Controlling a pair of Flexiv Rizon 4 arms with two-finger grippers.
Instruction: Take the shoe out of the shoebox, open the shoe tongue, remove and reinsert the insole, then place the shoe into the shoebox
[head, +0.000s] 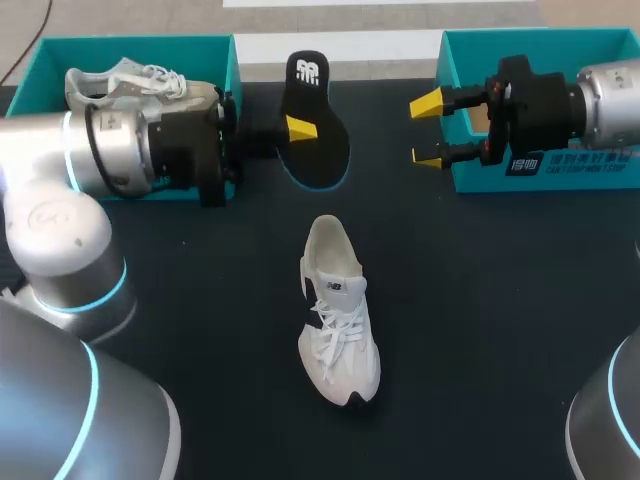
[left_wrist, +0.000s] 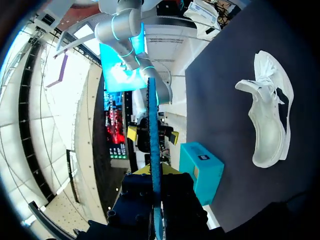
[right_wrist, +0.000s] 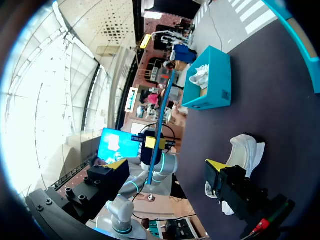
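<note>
A white shoe (head: 338, 312) lies on the dark table, toe toward the front edge; it also shows in the left wrist view (left_wrist: 270, 115). The black insole (head: 318, 122) with a blue rim hangs above the table's back middle, with my left gripper (head: 296, 128) shut on its edge. In the left wrist view the insole (left_wrist: 154, 140) appears edge-on between the left gripper's (left_wrist: 155, 175) fingers. My right gripper (head: 428, 130) stands open to the insole's right, apart from it and holding nothing. From the right wrist view the insole (right_wrist: 163, 107) is ahead of the right gripper (right_wrist: 165, 166).
A teal shoebox (head: 205, 45) at the back left holds another white shoe (head: 130, 82). A second teal shoebox (head: 545, 178) stands at the back right, behind my right arm. Bare table lies around the loose shoe.
</note>
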